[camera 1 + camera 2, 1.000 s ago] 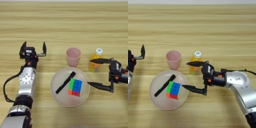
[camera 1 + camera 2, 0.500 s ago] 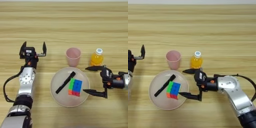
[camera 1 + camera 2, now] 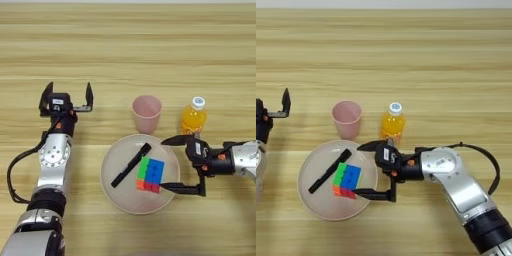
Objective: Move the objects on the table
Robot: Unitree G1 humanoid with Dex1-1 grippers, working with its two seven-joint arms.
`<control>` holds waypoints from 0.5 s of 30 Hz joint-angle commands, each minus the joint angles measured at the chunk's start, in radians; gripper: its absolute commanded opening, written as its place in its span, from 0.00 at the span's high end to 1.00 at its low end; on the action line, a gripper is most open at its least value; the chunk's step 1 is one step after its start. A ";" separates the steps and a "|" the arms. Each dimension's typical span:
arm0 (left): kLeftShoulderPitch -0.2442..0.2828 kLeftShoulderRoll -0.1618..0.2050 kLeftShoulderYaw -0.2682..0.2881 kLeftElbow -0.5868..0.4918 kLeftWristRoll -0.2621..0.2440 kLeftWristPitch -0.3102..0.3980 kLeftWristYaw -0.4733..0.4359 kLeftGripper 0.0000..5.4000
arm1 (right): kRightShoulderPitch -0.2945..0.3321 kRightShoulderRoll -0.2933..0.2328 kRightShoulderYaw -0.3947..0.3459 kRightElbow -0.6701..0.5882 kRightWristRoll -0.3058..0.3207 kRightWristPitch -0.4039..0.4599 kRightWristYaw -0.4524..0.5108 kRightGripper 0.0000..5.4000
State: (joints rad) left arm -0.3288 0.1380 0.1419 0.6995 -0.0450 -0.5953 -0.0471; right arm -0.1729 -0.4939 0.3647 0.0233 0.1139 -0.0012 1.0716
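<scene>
The multicoloured puzzle cube (image 3: 150, 174) lies in a pale pink plate (image 3: 125, 199) beside a black marker (image 3: 131, 165). My right gripper (image 3: 164, 164) is open wide at the plate's right side. Its fingers straddle the cube's right edge: the lower fingertip (image 3: 165, 186) is at the cube's lower right corner, and the upper one is clear above the cube. The orange drink bottle (image 3: 193, 116) with a white cap stands upright on the table (image 3: 125, 45), just behind the right gripper. My left gripper (image 3: 68, 98) is parked open at the far left, holding nothing.
An upright pink cup (image 3: 147, 113) stands behind the plate, left of the bottle. The right forearm (image 3: 456, 180) and its cable stretch to the lower right. The left arm (image 3: 52, 165) runs down the left side.
My right gripper has left the bottle and moved left and down, over the plate's rim to the cube. The bottle stands where it was. The left arm has not moved.
</scene>
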 commanded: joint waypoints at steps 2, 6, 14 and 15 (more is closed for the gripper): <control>-0.005 0.000 -0.005 -0.004 0.011 0.010 0.008 0.00 | -0.032 0.033 0.030 0.039 -0.044 0.045 -0.036 0.01; -0.004 -0.002 -0.006 -0.006 0.012 0.010 0.011 0.00 | -0.032 0.039 0.051 0.048 -0.055 0.054 -0.030 0.01; 0.004 -0.003 -0.010 -0.019 0.014 0.011 0.013 0.00 | -0.027 0.060 0.066 0.080 -0.070 0.076 -0.048 0.01; 0.004 -0.003 -0.010 -0.020 0.014 0.011 0.013 0.00 | -0.027 0.062 0.068 0.086 -0.075 0.076 -0.052 0.01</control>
State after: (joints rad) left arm -0.3287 0.1361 0.1378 0.6881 -0.0447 -0.5952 -0.0413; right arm -0.1914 -0.4316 0.4256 0.0951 0.0587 0.0599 1.0299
